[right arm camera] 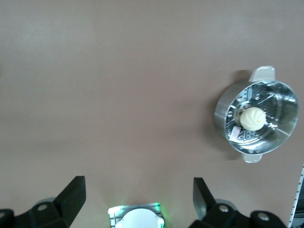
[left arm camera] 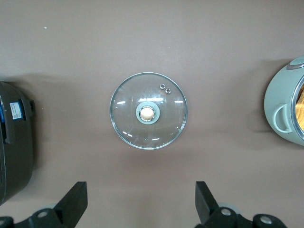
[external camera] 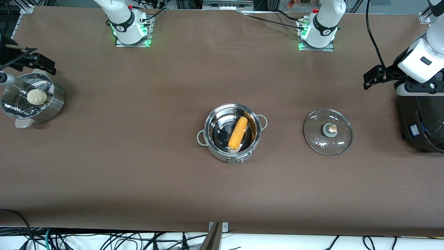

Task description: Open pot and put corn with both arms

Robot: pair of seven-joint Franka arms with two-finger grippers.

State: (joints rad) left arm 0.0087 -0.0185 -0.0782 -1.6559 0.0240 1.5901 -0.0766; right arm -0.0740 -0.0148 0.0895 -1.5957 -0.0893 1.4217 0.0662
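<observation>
Front view is showing the shiny round stainless-steel pot [external camera: 231,133] sitting uncovered at the centre of the frame on the brown table [external camera: 138,173], with the yellow-orange corn cob [external camera: 238,133] lying slantwise inside it, one end leaning toward the rim. The clear glass lid with a tan knob [external camera: 327,131] is lying flat on the table in the centre-right of the frame, apart from the pot, toward the left arm's end. The left gripper [external camera: 376,77] is hanging at the right edge of the frame, beside the large black cooker [external camera: 421,121]; in the left wrist view its two black fingers [left arm camera: 71,202] are standing wide apart along the lower edge, gripping nothing, with the lid [left arm camera: 148,111] centred on the table between them. The right gripper [external camera: 33,60] is hanging at the left edge of the front view, above the steel perforated steamer bowl [external camera: 33,100] holding a round white bun [external camera: 37,97]. In the right wrist view its fingers [right arm camera: 71,197] are likewise spread wide and empty at the bottom, the steamer bowl [right arm camera: 256,118] sitting at centre right.
</observation>
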